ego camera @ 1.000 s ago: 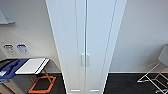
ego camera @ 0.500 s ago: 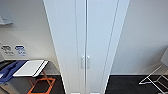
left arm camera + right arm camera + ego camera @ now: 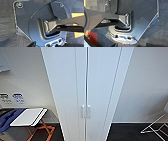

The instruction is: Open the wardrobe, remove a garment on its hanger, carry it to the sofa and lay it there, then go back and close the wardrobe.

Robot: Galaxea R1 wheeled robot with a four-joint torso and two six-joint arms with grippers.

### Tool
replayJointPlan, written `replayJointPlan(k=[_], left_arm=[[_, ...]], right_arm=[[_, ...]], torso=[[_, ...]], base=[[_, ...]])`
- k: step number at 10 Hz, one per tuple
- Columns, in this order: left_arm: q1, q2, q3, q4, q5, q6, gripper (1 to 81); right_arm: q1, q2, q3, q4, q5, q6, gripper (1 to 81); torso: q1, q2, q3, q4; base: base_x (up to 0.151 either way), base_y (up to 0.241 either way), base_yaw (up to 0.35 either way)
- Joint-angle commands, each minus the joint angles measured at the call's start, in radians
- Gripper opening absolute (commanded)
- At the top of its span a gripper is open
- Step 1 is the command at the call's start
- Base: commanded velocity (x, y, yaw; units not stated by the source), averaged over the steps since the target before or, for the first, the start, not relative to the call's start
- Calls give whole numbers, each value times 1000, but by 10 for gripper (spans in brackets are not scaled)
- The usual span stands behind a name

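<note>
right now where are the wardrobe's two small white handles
In the head view, the two small white handles sit side by side at the tall white wardrobe's centre seam, low in the picture, doors shut.

The whole head view has shifted since one second ago, so the camera has moved closer; the things themselves have not moved. The wardrobe (image 3: 86, 92) now takes more of the width, and its two handles (image 3: 85, 111) sit a little lower than before, toward 6 o'clock. The white board (image 3: 28, 117) at 8 o'clock shows larger and is cut more by the edge. The white rack (image 3: 156, 127) at 4 o'clock has slid toward the picture's edge and less of it shows.
</note>
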Motion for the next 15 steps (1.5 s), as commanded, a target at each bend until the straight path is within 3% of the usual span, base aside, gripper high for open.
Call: replayJointPlan(k=[1,9,12,15], left_arm=[[-6,-19,12,11,52,4,811],[-3,-19,12,12,48,4,811],[-3,-20,18,12,51,2,811],[-4,-127,172,12,46,2,811]], right_arm=[[20,-18,12,-10,-63,-7,811],[23,-9,3,-7,-61,-5,811],[23,-12,3,-3,-60,-4,811],[57,-88,119,5,-66,-2,811]], torso=[[0,0,0,0],[0,0,0,0],[1,0,0,0],[0,0,0,0]], base=[[102,0,0],[99,0,0],[0,0,0],[0,0,0]])
